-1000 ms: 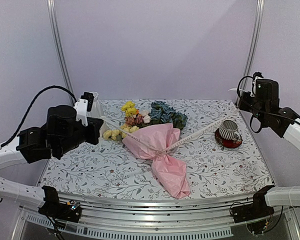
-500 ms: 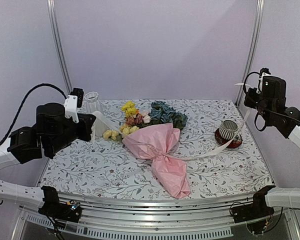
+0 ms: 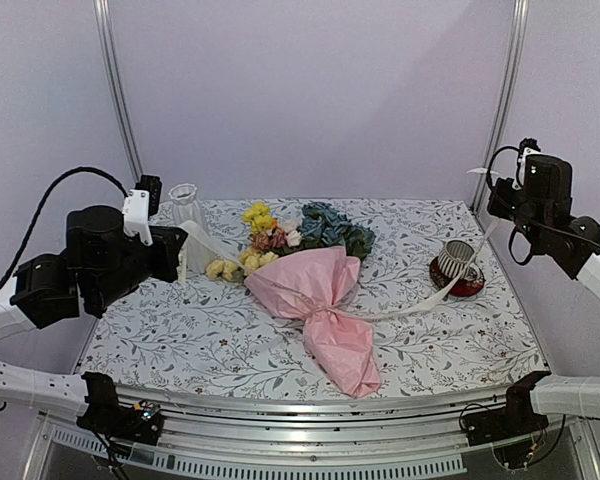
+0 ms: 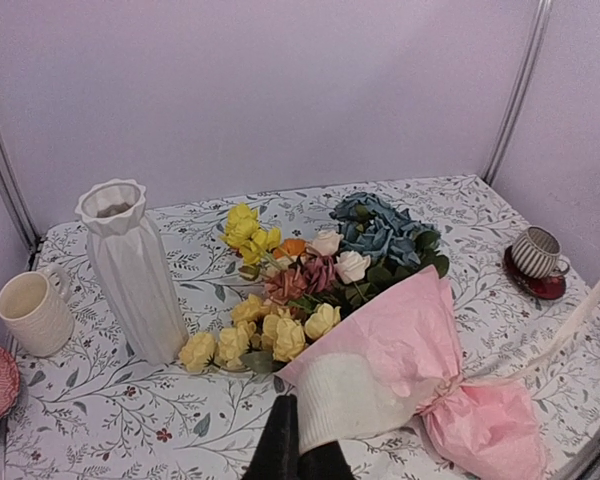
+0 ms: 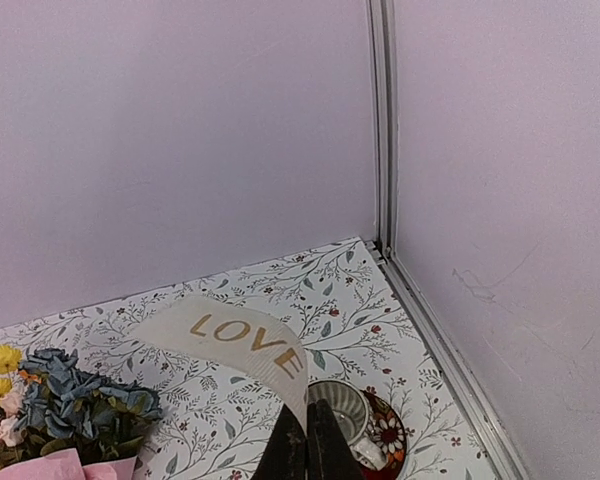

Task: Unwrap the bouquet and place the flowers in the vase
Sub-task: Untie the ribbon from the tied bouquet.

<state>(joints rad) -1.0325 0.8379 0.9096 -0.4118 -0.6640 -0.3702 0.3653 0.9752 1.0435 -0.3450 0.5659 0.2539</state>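
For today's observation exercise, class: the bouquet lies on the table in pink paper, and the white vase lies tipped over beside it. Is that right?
Not quite. The left wrist view shows the vase standing upright beside the bouquet, which does lie on the table in pink paper.

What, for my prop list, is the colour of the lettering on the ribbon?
Gold-brown letters on a cream ribbon, clearest in the right wrist view.

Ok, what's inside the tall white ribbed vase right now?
The tall white ribbed ceramic vase has an open mouth with no stems poking out. The mixed artificial flowers lie beside it in the crinkled pink wrapping paper. Its narrow neck hides the lower inside.
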